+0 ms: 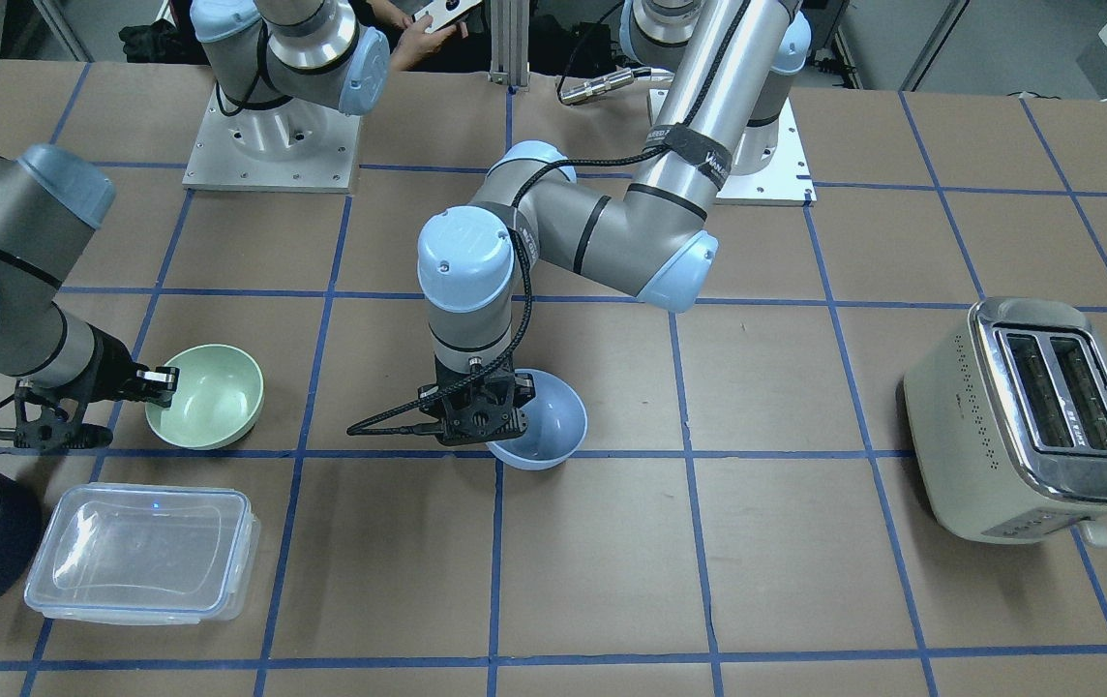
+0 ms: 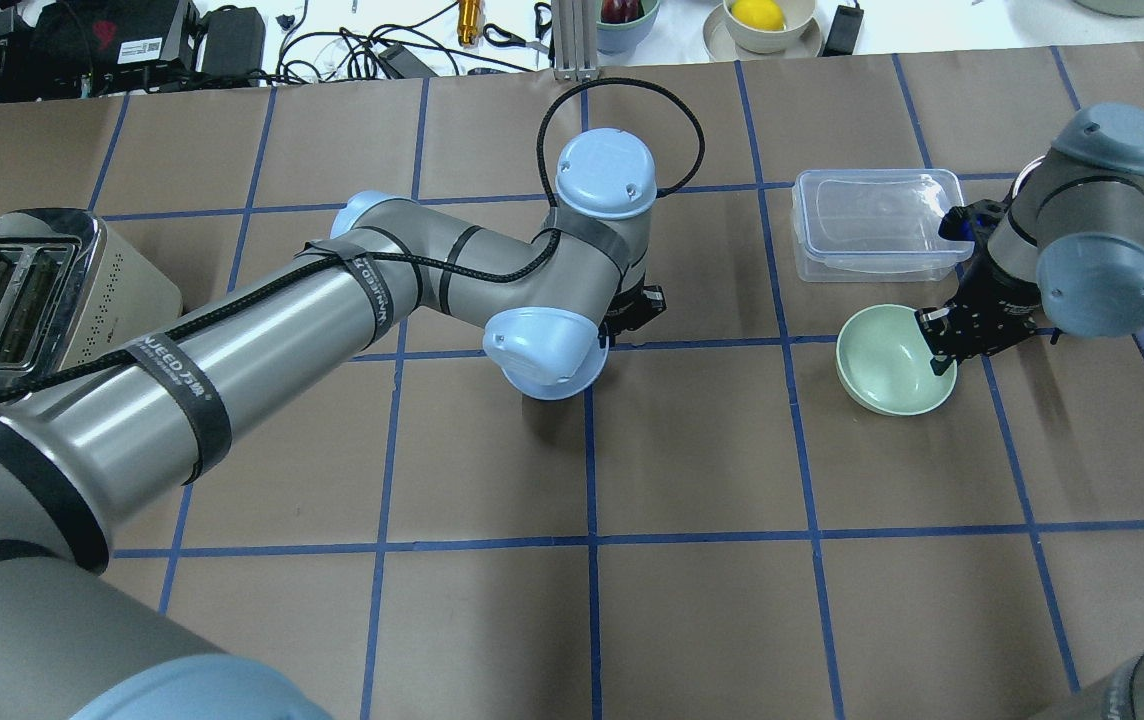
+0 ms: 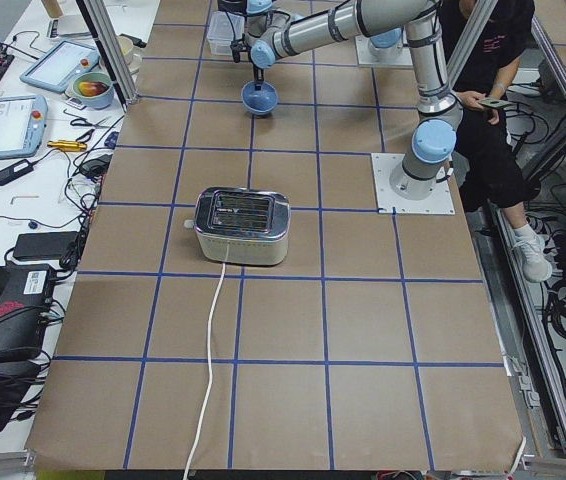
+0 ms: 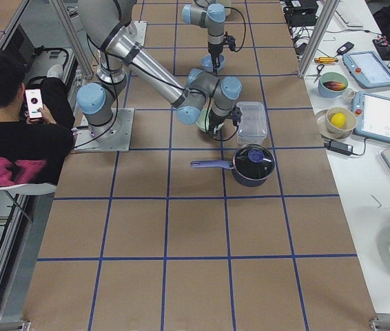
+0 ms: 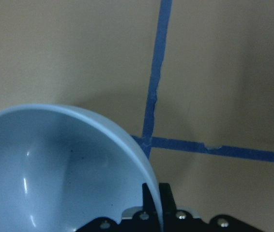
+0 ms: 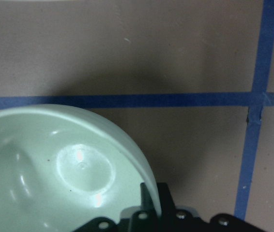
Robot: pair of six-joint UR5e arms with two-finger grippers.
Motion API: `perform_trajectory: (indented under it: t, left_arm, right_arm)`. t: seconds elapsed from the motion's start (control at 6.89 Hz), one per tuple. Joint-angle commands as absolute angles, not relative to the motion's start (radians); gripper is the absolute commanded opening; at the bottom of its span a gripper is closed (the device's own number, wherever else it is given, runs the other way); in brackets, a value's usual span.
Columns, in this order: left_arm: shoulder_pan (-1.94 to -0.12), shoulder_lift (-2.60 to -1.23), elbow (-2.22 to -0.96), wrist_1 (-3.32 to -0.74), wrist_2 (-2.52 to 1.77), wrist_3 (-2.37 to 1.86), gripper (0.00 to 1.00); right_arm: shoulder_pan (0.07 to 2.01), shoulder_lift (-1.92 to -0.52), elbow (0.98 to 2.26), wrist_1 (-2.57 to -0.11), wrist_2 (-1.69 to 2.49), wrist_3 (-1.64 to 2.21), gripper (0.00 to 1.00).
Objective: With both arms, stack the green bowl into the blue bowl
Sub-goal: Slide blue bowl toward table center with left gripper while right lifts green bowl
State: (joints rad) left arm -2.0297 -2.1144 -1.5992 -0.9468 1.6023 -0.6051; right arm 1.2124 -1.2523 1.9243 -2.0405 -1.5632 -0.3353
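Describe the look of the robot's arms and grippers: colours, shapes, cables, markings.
The left arm and right arm are silver-grey tubes with rounded light-blue joint caps. A black braided cable runs along the left arm, under a black strap with white lettering. The left gripper and right gripper are black, two-fingered.

The blue bowl (image 5: 54, 169) is cut off by the left wrist view's edges and is largely hidden overhead under the left arm (image 2: 262, 340). The green bowl (image 6: 54, 169) is cropped likewise in the right wrist view. The saucepan (image 1: 2, 561) is cut off in the front view.
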Motion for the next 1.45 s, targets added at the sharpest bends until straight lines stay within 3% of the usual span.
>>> perform_trajectory:
  t: [0.0,0.15,0.44,0.87,1.31]
  left_arm:
    - [-2.046,-2.126,-1.582,-0.939,1.6,-0.626,0.66]
    - [-2.043,-2.091,-1.582,-0.94,1.6,-0.599,1.0]
    - [-1.908,-2.001,-1.595,-0.957,1.498,-0.451,1.0]
    - [-1.63,-1.78,-1.578,-1.286,1.457,-0.116,1.0]
    - [-1.594,-1.584,-1.58,-1.51,1.572,0.023,1.0]
  right_arm:
    - [1.212,-1.276,1.867,-1.952,-1.555,-0.337,0.0]
    - [1.212,-1.276,1.815,-1.878,-1.555,-0.347,0.0]
    - [1.212,-1.276,1.735,-1.775,-1.54,-0.394,0.0]
    - [1.282,-1.301,1.732,-1.753,-1.383,-0.373,0.0]
    - [1.521,-1.302,1.7,-1.801,-1.355,-0.043,0.0]
